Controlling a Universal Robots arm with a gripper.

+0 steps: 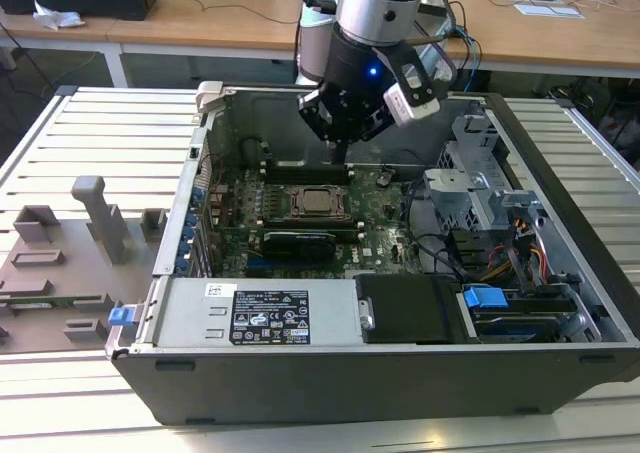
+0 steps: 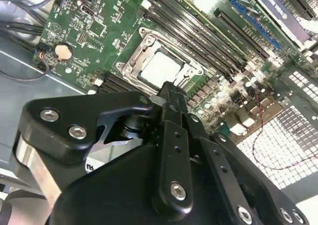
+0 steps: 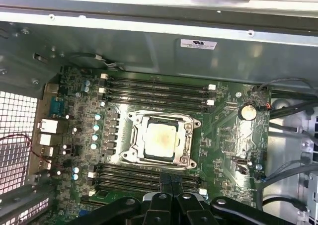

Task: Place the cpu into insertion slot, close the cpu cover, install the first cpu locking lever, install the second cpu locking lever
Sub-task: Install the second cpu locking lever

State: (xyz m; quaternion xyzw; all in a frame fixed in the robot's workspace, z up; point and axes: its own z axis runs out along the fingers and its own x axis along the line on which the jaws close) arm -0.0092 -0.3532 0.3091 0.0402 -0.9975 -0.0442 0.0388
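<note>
Gripper [image 3: 171, 178] hung above the mobo just beside the socket, fingers pressed together w/ nothing between them, tips pointing down toward the row of memory slots [image 3: 149, 173] next to the socket.

Cpu [image 3: 160, 138] lay flat in the insertion slot [image 3: 130, 158], metal top facing up, sides roughly parallel w/ the socket frame. It's square, so no real long axis; couldn't make out a corner mark.

Cpu cover [image 3: 191, 135] looked folded down flat around the chip, window framing it, in both wrist views. Couldn't tell if either locking lever was latched.

Risks, as I judged them: fingertips sat close to the memory slots and small caps [image 3: 97, 133], so a drop slightly off the lever could scrape the board. If the cover wasn't fully seated, pressing a lever could pinch the chip crooked and bend contacts.
</note>
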